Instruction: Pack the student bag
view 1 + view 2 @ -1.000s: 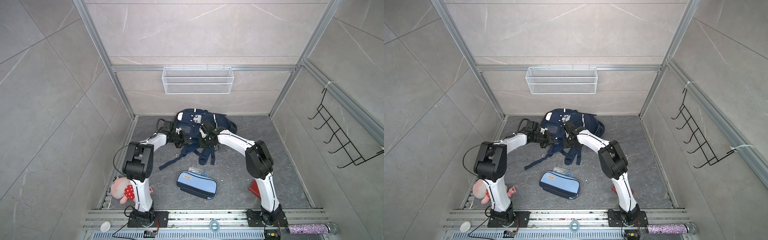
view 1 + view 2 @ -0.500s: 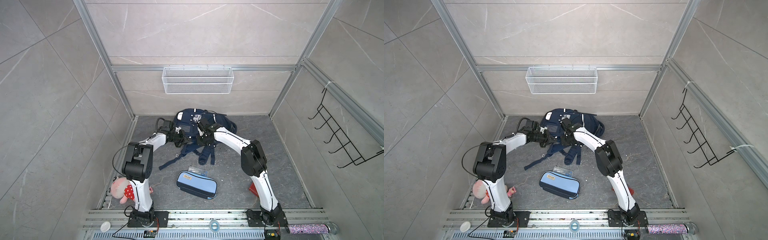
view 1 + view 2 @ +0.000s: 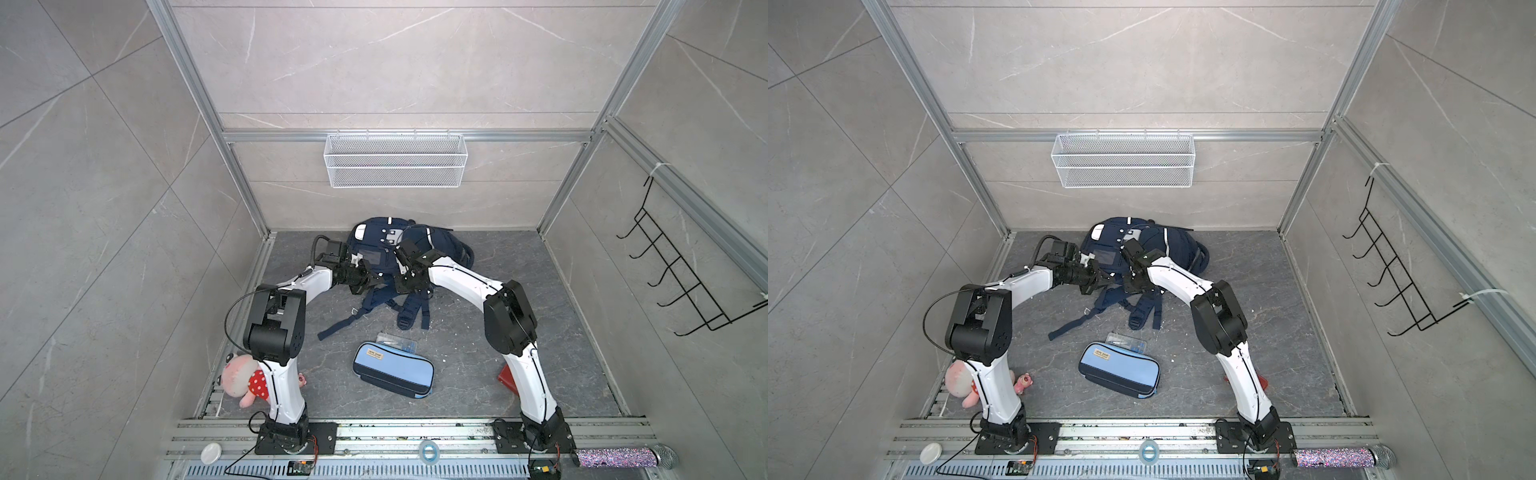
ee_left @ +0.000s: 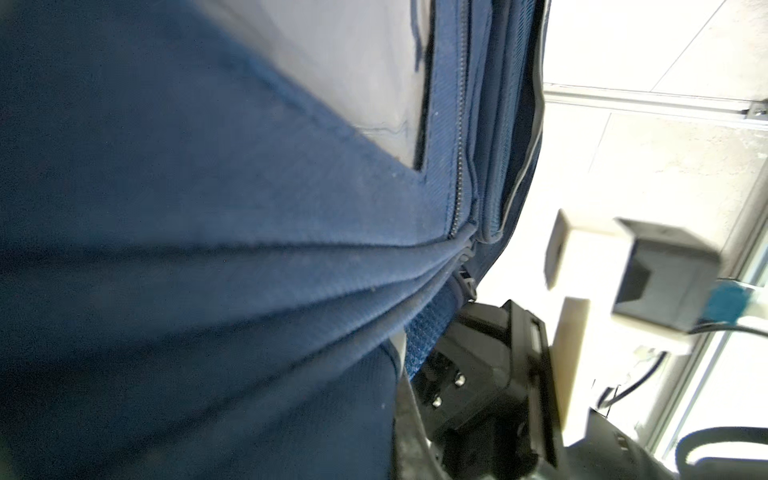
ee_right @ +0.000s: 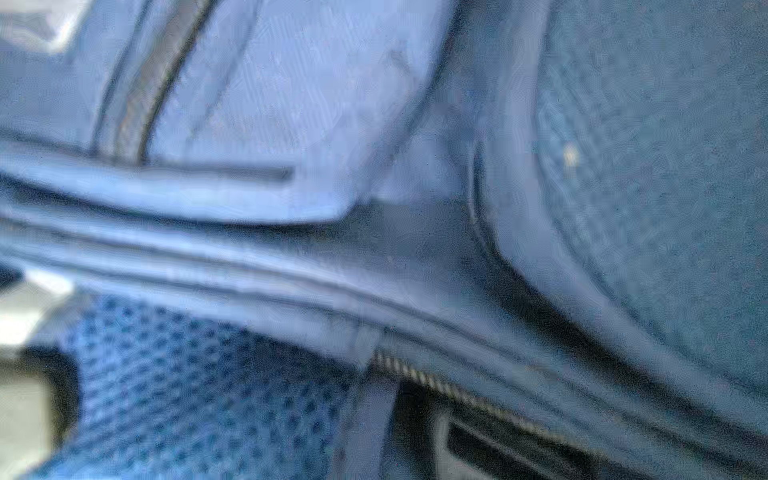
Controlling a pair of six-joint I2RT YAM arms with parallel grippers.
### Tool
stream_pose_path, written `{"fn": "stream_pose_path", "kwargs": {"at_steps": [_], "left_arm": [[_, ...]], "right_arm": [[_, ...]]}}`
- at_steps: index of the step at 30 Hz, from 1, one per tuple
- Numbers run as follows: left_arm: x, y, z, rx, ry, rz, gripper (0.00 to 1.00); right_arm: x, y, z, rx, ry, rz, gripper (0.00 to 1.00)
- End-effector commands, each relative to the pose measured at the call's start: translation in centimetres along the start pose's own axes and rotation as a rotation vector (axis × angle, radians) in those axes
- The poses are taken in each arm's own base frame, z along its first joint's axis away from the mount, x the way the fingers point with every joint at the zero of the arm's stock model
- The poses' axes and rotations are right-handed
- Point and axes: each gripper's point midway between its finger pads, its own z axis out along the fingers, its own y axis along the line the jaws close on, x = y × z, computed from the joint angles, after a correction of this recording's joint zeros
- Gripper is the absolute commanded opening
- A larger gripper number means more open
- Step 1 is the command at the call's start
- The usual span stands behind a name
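Against the back wall, student bag lies, straps trailing away from it; left tool closed, right tool unclear.

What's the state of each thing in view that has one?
Bag, lying on the floor, straps splayed forward; zips unclear.
Case, shut, flat on the floor.
Left gripper, shut, at the bag's front edge.
Right gripper, at the bag; fingers hidden, open or shut unclear.
Plush, lying at the floor's left edge.
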Motion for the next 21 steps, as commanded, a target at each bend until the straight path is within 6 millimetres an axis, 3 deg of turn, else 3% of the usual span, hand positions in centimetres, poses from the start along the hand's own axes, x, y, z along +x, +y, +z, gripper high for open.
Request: {"fn": "stream_pose_path", "kwargs": {"at_steps": [1,5,10,21], "left_arm": [[-1.6,-3.5,-3.9,0.100,-0.088,0.057,0.00],[-2.5,-2.8,-4.5,0.059,-0.132,0.068,0.00],[-3.8,-1.6,-5.6,0.045,-0.181,0.048,0.00],[-3.7,-1.6,-5.7,0.075,-0.165,0.071,0.00]], "right_arm": [[-0.3,-5.6,-2.1,0.115,-0.050,0.099,0.00],[0.5,-8.5,-3.5,0.133,-0.066,0.173,0.00],[0.5,-10.6,-4.7,0.150,-0.079,0.213,0.00],[1.2,-10.2,-5.0,0.195,-0.001,0.003,0.00]]}}
